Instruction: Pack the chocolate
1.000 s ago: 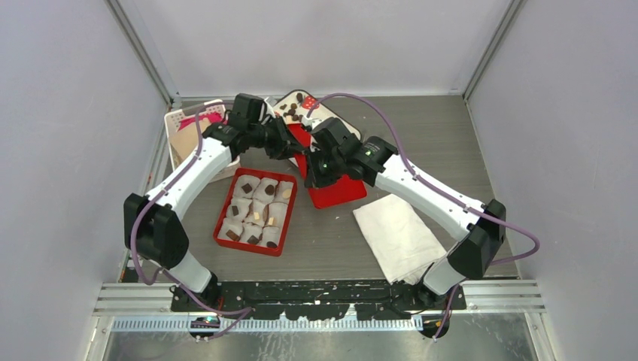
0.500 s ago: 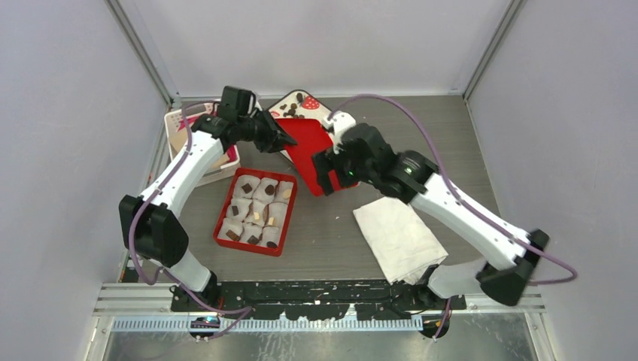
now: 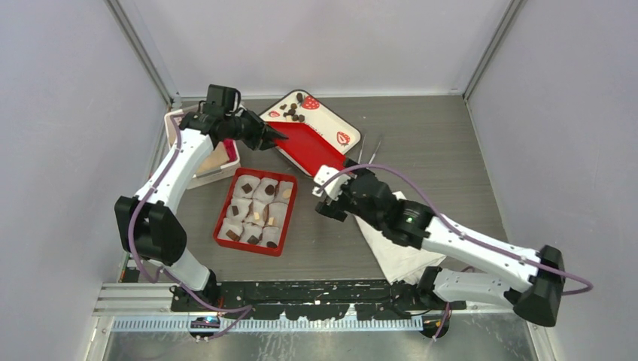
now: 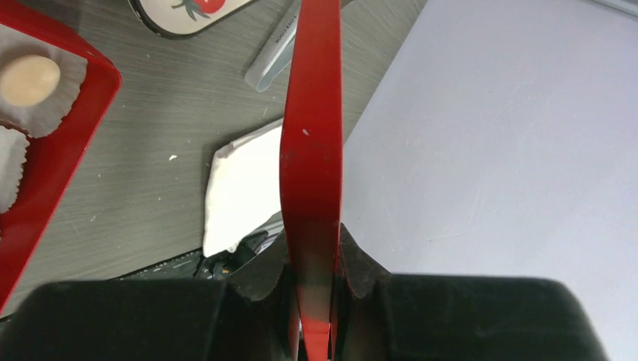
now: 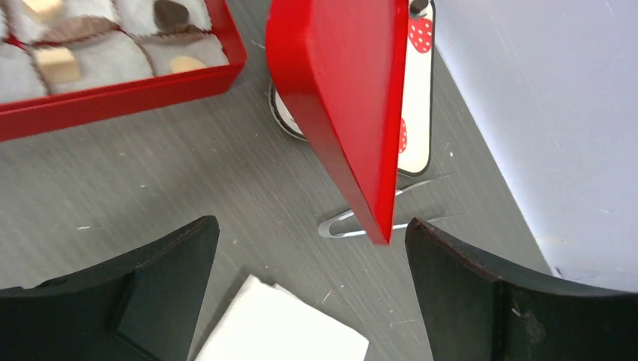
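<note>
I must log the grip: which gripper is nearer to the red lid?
Left. The left gripper is shut on the lid's edge; the right gripper is open, apart from it.

Passable over bare desk [image 3: 316, 241] just right of the red box [image 3: 256, 211]; barred beyond it by the raised red lid [image 3: 308, 143].

— What is lying around me?
— Your grey worktop [image 3: 421, 150] carries a red box [image 3: 247, 246] lined with white paper cups [image 5: 113, 56], near its middle. Behind it you see a red lid [image 3: 308, 141], tilted up off the surface, in front of a cream tray [image 3: 327, 120] printed with strawberries.
— And at the sides?
— Metal tongs [image 4: 272, 53] lie just right of that tray. A folded white cloth [image 3: 395, 252] sits nearer you, on the right, and a white basket [image 3: 218, 173] stands at your far left.
</note>
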